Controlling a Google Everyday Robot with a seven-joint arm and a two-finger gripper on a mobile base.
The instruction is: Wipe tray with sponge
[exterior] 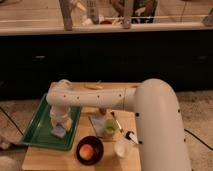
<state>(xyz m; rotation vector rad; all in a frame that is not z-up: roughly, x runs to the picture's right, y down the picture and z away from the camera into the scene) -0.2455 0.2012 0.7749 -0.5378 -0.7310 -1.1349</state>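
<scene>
The single camera view looks down past the robot's broad white arm [150, 117], which fills the right side and reaches leftward across a small wooden table [47, 159]. At the end of the arm, the gripper [60, 121] points down over the right part of the tray [35, 126], a large, flat, dark green rectangle with a low rim that lies on the table's left side with its left edge jutting out past the tabletop. The sponge [58, 132], a small pale blue-grey block, sits on the tray floor directly under the gripper and touches it (whether the gripper has the sponge clamped or merely rests on top of it cannot be told from this angle). The left half of the tray shows as bare green. To the right of the tray, near the middle of the table, a flat greyish rectangular patch [96, 121] lies on the wood, and a small green-topped thing [109, 126] stands at its right edge. In front of these, near the table's front edge, sits a dark round bowl [98, 145] holding something rounded and orange [86, 152]; just to its right stands a pale whitish cup [122, 148], close to the arm. At the table's far edge, just behind the arm, lies a small yellowish thing [93, 87], too blurred to name. Behind the table runs a long dark cabinet front [125, 60] under a light counter edge, and a dark cable [11, 122] trails over the speckled floor at the left.
</scene>
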